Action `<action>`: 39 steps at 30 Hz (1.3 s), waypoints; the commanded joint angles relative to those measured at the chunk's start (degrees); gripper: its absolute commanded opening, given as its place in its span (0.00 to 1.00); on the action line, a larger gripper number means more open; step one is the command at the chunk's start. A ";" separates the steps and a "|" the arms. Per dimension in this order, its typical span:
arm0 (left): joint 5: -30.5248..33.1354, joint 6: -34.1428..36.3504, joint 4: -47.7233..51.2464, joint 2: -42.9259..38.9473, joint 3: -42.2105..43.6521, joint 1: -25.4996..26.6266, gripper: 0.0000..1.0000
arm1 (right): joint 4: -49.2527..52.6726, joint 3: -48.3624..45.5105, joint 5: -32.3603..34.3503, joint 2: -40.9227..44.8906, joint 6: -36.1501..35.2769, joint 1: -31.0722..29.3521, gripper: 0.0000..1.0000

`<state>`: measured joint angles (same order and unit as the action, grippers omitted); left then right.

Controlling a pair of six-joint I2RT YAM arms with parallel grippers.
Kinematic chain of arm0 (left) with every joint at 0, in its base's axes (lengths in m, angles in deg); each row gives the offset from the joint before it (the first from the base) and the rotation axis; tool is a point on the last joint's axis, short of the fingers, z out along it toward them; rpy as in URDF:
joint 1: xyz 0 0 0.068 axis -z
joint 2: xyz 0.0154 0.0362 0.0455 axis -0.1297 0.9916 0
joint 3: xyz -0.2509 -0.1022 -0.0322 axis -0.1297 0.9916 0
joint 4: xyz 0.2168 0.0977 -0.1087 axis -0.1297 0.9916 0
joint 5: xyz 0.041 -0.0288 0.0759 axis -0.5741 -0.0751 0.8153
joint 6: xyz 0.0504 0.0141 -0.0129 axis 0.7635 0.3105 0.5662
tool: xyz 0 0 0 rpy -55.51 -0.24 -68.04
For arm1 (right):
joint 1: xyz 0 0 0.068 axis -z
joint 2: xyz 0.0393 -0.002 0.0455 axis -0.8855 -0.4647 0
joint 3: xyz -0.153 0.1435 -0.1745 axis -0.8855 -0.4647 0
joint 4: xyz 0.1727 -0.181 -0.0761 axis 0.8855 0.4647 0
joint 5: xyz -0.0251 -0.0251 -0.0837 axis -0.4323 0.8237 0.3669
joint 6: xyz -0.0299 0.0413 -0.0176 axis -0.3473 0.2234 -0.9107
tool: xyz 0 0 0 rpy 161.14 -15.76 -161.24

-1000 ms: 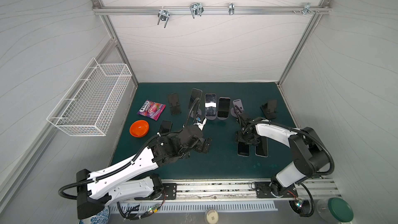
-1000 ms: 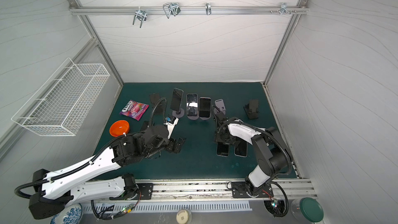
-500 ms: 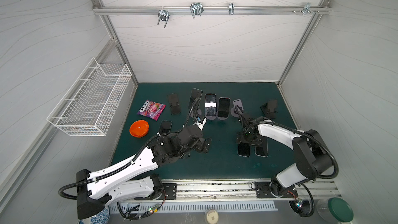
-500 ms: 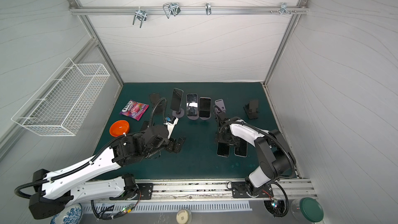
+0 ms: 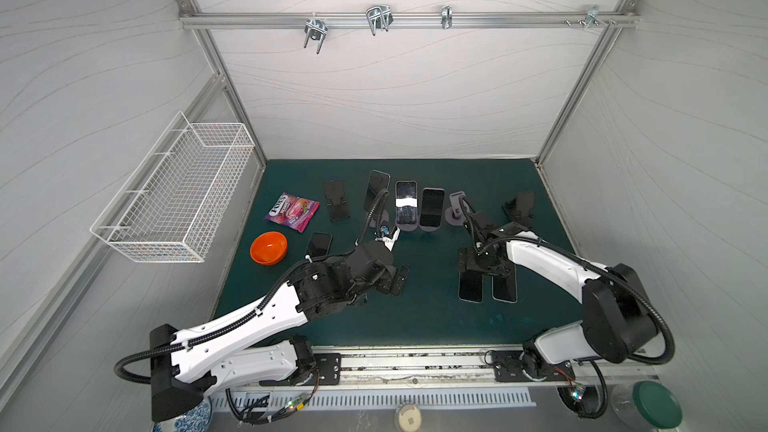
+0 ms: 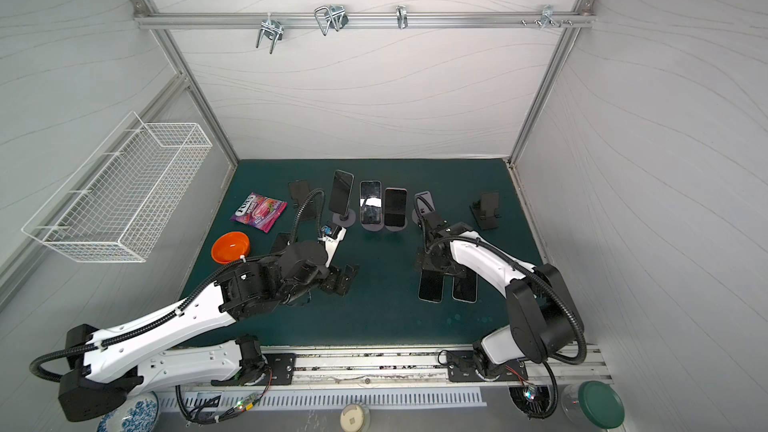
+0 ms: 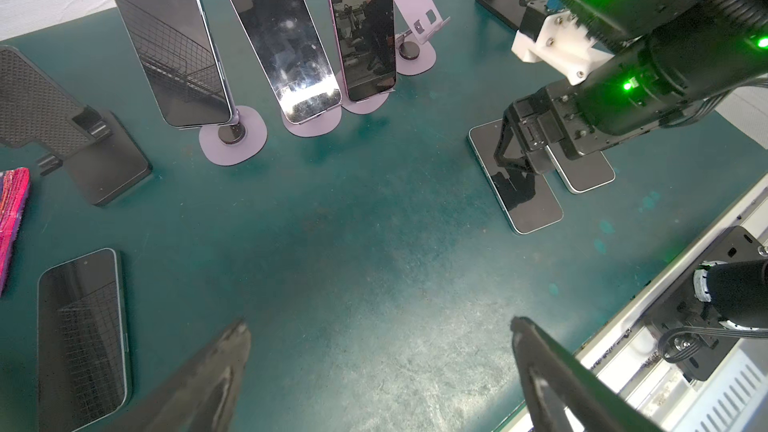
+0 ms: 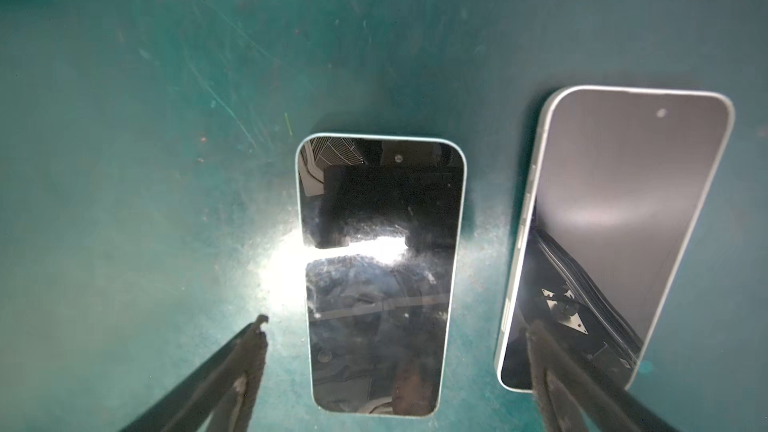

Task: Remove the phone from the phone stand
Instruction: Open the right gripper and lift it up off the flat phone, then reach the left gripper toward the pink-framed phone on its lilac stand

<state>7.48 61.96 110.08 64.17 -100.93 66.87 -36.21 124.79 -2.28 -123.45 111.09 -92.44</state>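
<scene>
2 flat phones below right pincer

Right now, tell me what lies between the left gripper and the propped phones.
Only bare green mat, left gripper to propped phones, in the left wrist view.

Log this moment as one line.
left gripper: open, empty, above mat | right gripper: open, over flat phones | three phones on stands
</scene>
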 commanded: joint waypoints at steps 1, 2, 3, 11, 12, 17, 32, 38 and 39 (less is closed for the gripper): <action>0.57 0.78 -2.55 0.78 -1.88 0.26 0.99 | 2.59 2.13 1.07 3.98 -0.95 0.33 0.99; 0.39 1.38 -2.66 1.20 -2.29 0.26 0.99 | 2.59 2.29 0.75 4.75 -1.57 0.34 0.99; 0.39 1.70 -2.78 1.56 -2.61 0.26 0.99 | 2.51 2.39 0.40 5.23 -2.00 0.33 0.99; 2.17 1.62 -6.89 4.92 -3.44 0.26 0.99 | 4.09 4.25 -3.33 6.11 -4.72 0.27 0.99; 2.27 1.24 -7.67 5.29 -3.43 0.30 0.99 | 4.66 4.73 -3.28 6.45 -4.90 0.25 0.98; 2.85 2.08 -10.92 8.93 -5.24 0.26 0.99 | 5.94 6.34 -3.07 9.79 -5.88 0.25 0.98; 6.35 4.08 -15.31 22.46 -15.45 0.26 0.99 | 8.82 8.15 -7.91 20.70 -6.77 0.29 0.96; 6.01 6.73 -15.00 27.87 -20.95 -0.39 0.99 | 8.26 7.07 -8.51 25.81 -7.24 0.30 0.96; 5.63 6.89 -14.74 28.78 -21.95 -0.73 0.99 | 7.93 6.68 -8.64 26.62 -7.13 0.26 0.96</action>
<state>12.61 67.23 97.03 91.43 -118.94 66.69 -29.59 131.67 -10.12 -98.88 104.62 -92.37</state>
